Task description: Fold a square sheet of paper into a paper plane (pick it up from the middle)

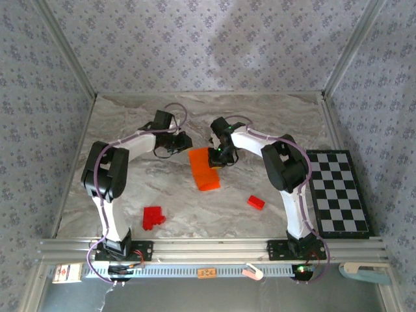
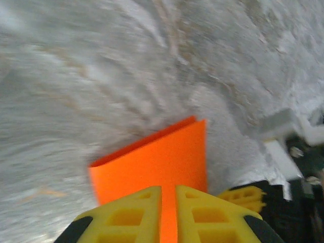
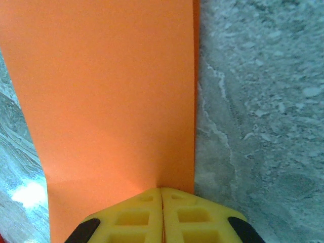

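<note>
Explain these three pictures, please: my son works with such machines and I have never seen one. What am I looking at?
These are two robot arms bolted to the near edge of a marble table. The wide picture looks down from above and behind them; the other two come from a camera on each wrist, the yellow fingers at the bottom being that arm's gripper. On the table are an orange sheet of paper, apparently folded over, some red blocks and a chequered board. The right gripper is shut on the paper, and the left gripper is partly open above the table.
</note>
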`<state>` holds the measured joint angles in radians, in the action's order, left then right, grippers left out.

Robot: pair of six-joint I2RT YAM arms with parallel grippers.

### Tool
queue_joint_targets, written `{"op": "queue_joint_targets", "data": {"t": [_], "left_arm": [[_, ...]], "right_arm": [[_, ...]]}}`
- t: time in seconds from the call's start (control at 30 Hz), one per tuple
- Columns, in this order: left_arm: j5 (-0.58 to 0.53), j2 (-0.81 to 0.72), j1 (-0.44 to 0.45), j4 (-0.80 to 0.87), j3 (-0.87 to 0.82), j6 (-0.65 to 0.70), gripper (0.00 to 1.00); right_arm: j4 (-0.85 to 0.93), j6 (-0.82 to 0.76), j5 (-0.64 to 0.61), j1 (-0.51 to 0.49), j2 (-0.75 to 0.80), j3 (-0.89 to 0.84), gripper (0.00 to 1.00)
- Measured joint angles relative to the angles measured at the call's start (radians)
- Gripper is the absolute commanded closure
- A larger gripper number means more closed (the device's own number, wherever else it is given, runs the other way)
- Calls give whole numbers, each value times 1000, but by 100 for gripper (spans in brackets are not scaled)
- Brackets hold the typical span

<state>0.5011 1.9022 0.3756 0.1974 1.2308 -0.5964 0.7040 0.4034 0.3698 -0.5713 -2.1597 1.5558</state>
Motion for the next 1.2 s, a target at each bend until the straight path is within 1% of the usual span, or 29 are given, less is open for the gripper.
{"op": "queue_joint_targets", "data": {"t": [0.1, 0.27, 0.37, 0.5, 0.6, 0.77, 0.87, 1.0, 1.1, 1.2], "left_arm": [[8, 28, 37, -13, 6, -15, 85], [-2, 98, 36, -10, 22, -18, 85], [-27, 127, 25, -9, 26, -15, 86], [-25, 149, 8, -5, 51, -13, 86], [0, 169, -8, 12, 80, -9, 86], [-31, 166, -56, 4, 88, -8, 84], [-65, 127, -84, -21, 59, -26, 83], [-79, 18, -92, -34, -4, -59, 82], [-58, -63, -77, -55, -54, -92, 81], [-9, -113, -44, -74, -109, -129, 82]], "right_arm": [[3, 0, 0, 0, -1, 1, 91], [3, 8, 0, 0, -1, -2, 91], [-1, 16, 0, 0, 0, -6, 91], [-1, 25, 0, 0, 1, -7, 91], [-11, 34, -4, -1, 4, -13, 92], [-72, 96, -8, -3, 33, -67, 92], [-101, 142, -8, -4, 46, -91, 92], [-134, 205, -9, -5, 60, -116, 92], [-150, 241, -9, -5, 66, -129, 92], [-164, 269, -8, -5, 71, -138, 92]]}}
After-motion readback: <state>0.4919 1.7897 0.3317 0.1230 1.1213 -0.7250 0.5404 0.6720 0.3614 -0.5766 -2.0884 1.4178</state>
